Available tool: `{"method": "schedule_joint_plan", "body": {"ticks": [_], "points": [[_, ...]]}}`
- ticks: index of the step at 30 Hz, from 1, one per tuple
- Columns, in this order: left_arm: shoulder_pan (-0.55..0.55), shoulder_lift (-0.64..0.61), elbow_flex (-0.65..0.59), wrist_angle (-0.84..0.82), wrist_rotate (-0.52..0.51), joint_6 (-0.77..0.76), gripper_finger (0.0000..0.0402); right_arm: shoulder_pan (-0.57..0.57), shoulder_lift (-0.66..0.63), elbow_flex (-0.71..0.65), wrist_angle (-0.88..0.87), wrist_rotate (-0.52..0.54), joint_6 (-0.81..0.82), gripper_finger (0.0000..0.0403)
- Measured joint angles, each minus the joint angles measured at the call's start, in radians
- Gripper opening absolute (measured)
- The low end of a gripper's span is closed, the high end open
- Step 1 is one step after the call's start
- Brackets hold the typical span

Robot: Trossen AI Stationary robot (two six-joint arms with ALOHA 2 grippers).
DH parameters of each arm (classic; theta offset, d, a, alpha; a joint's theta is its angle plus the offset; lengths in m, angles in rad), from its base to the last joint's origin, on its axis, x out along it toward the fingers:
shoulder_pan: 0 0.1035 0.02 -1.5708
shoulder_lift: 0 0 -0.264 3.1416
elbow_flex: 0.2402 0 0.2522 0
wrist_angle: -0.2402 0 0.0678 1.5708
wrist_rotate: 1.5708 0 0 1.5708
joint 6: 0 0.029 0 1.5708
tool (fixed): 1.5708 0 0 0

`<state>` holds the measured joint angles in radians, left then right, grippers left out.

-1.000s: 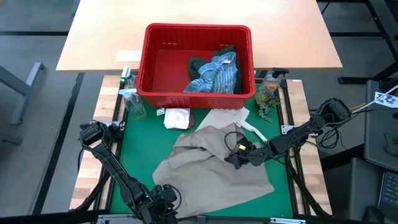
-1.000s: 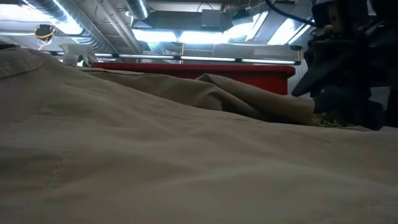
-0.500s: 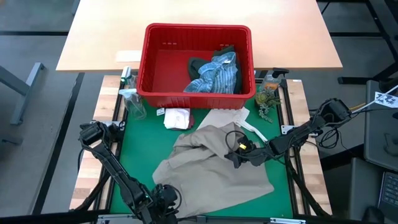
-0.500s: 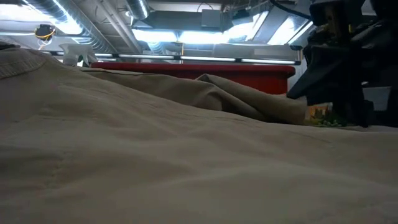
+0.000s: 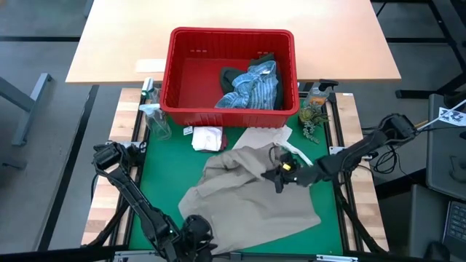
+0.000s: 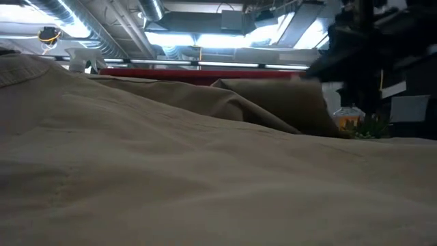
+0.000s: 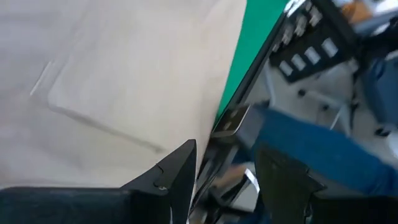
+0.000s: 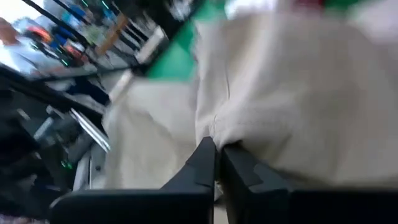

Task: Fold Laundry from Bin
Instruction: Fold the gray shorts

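Observation:
The tan garment (image 5: 247,193) lies spread and rumpled on the green mat (image 5: 160,178) and fills the low view's foreground (image 6: 171,171). My right gripper (image 5: 277,175) is over the garment's right part and shut on it. My left gripper (image 5: 195,233) stands open at the garment's near edge, with the tan garment (image 7: 124,74) ahead of its fingers and nothing between them. The red bin (image 5: 182,73) at the far side holds the blue-white striped shirt (image 5: 253,87) and a dark green garment (image 5: 234,73). A small white cloth (image 5: 207,137) lies on the mat in front of the bin. My right gripper pinches a raised fold of the tan garment (image 8: 214,132) between its two fingers. The fingers come from the table's right, slanting a little downward. That part of the cloth (image 6: 290,102) is lifted off the mat, and the rest of the garment lies on the mat.
A flat white bag (image 5: 263,137) lies partly under the tan garment near the bin. A clear spray bottle (image 5: 155,120) stands at the bin's left. A small plant (image 5: 312,116) and a bottle stand at its right. A person's blue-clad leg (image 7: 311,149) shows beyond the table's near edge.
My right gripper has shut on the tan garment and risen slightly toward the far edge. The pinched part of the cloth has come up off the mat. The rest of the garment stays where it was.

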<state>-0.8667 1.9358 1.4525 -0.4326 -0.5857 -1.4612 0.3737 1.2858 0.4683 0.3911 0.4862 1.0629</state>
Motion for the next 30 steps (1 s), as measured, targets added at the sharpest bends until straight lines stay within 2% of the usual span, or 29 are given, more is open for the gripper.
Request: {"method": "schedule_joint_plan", "body": {"ticks": [8, 11, 15, 20, 24, 27, 30], "points": [[0.036, -0.043, 0.000, -0.006, -0.166, 0.022, 0.0156, -0.130, -0.226, 0.001, -0.073, -0.055, -0.152, 0.0004], [0.070, -0.089, 0.000, -0.081, -0.224, 0.078, 0.0156, -0.174, -0.288, 0.001, -0.127, -0.060, -0.174, 0.0005], [0.132, -0.184, 0.000, -0.264, -0.241, 0.110, 0.0156, -0.224, -0.353, 0.001, -0.161, -0.060, -0.215, 0.0003], [0.215, -0.287, 0.001, -0.552, -0.219, 0.110, 0.0156, -0.270, -0.418, 0.001, -0.164, -0.061, -0.277, 0.0004], [0.295, -0.328, 0.001, -0.741, -0.125, 0.109, 0.0156, -0.285, -0.445, 0.001, -0.164, -0.062, -0.316, 0.0004], [0.357, -0.328, -0.020, -0.789, -0.049, 0.110, 0.0156, -0.284, -0.447, 0.001, -0.166, -0.085, -0.338, 0.0004], [0.408, -0.328, -0.098, -0.730, 0.024, 0.110, 0.0156, -0.283, -0.446, 0.001, -0.189, -0.110, -0.343, 0.0004]]}}
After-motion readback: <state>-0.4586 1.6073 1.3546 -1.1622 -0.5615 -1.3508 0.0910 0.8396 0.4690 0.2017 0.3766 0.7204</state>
